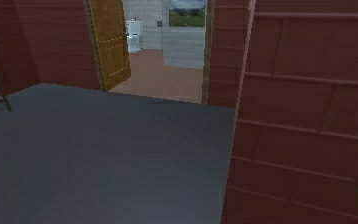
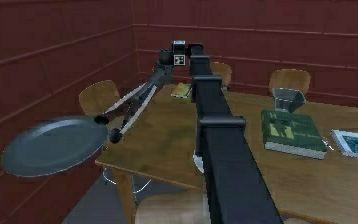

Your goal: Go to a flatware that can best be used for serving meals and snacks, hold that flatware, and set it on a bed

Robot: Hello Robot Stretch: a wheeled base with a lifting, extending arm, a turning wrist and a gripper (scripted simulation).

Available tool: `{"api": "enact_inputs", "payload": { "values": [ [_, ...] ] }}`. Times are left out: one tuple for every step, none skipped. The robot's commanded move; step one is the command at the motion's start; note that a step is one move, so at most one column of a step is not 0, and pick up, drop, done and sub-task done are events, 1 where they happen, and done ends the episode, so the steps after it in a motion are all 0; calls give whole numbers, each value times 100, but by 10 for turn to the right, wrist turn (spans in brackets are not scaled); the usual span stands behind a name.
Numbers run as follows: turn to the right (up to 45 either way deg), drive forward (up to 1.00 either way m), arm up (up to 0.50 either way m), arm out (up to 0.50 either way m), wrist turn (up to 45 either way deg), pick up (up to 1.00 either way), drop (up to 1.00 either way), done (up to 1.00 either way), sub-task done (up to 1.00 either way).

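Observation:
In the arm side view a round grey plate [image 2: 49, 146] hangs at the end of the gripper [image 2: 104, 122], past the wooden table's [image 2: 167, 135] left edge and clear of its top. The gripper holds the plate. Its thin fingers [image 2: 127, 108] slant down and left from the dark body near the white marker squares [image 2: 175, 55]. The dark arm bar [image 2: 222, 140] rises from the bottom edge across the table.
On the table lie a green book [image 2: 295, 133], a blue book [image 2: 352, 143], a grey object [image 2: 288, 98] and a small yellow thing [image 2: 180, 92]. Wooden chairs [image 2: 99, 97] ring it against red brick walls. The forward view has dark floor [image 1: 97, 150], a brick wall [image 1: 307, 120] close on the right, and an open wooden door [image 1: 108, 42] onto a tiled room with a toilet [image 1: 135, 36].

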Motion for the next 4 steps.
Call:
{"api": "enact_inputs", "payload": {
  "values": [
    [0, 0, 0, -46, 0, 0, 0, 0, 0],
    [-90, 0, 0, 0, 0, 0, 0, 0, 0],
    [0, 100, 0, 0, 0, 0, 0, 0, 0],
    [0, 100, 0, 0, 0, 0, 0, 0, 0]
  ]
}}
